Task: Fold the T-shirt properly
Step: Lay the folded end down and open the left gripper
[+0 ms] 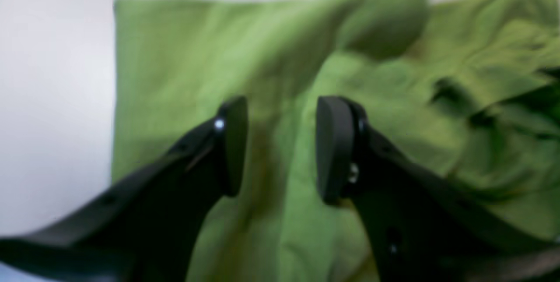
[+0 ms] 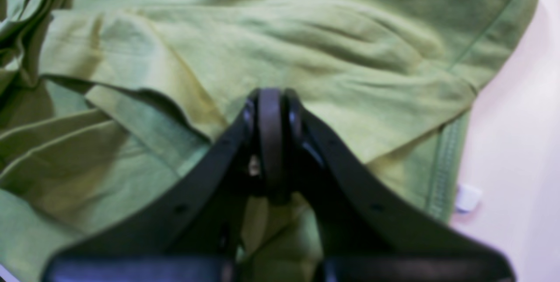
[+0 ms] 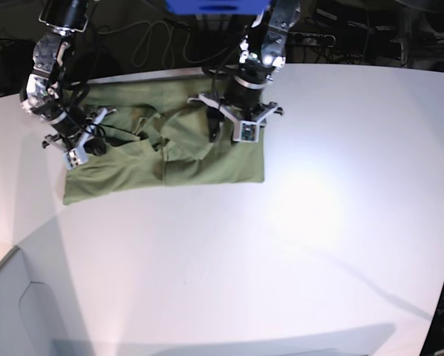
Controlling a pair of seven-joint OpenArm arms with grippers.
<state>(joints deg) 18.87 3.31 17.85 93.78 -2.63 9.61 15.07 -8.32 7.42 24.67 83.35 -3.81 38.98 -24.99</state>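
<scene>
Base view: one T-shirt (image 3: 170,159), olive green, partly folded, lying on the far left part of a white table (image 3: 318,222). Long axis runs left to right across the view, roughly along the table's far edge; near edge fairly straight, right end squared off, middle bunched and creased. Which end holds the collar cannot be told. Left gripper (image 3: 237,127), on this view's right, sits over the shirt's right portion. Left wrist view: left gripper (image 1: 280,150) jaws stand apart, nothing between them, green cloth directly beneath; a straight shirt edge against the table shows at left, rumpled folds at right. Right gripper (image 3: 79,148), on the base view's left, sits at the shirt's left end. Right wrist view: right gripper (image 2: 271,142) jaws pressed together over a folded layer of the T-shirt (image 2: 306,54); whether cloth is pinched between them cannot be told. Stitched hem runs down the right side, table beyond it.
</scene>
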